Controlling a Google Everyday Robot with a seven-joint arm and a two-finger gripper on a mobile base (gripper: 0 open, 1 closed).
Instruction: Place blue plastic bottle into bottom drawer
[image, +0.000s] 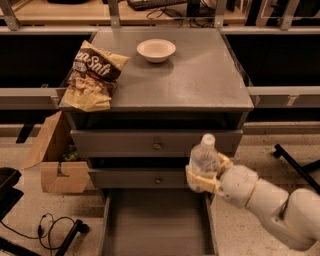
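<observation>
The blue plastic bottle (203, 156), clear with a white cap, is held upright in my gripper (205, 177). The gripper's cream fingers (199, 183) are closed around the bottle's lower half. It hangs in front of the two upper drawers, just above the right rear corner of the open bottom drawer (157, 225). The bottom drawer is pulled out, with a plain grey floor. My white arm (270, 202) reaches in from the lower right.
A cream bowl (156, 50) and a chip bag (92, 75) lie on the cabinet top (200, 75). Two closed upper drawers with knobs (157, 146) face me. A cardboard box (55, 160) stands left of the cabinet. Cables (50, 227) lie on the floor.
</observation>
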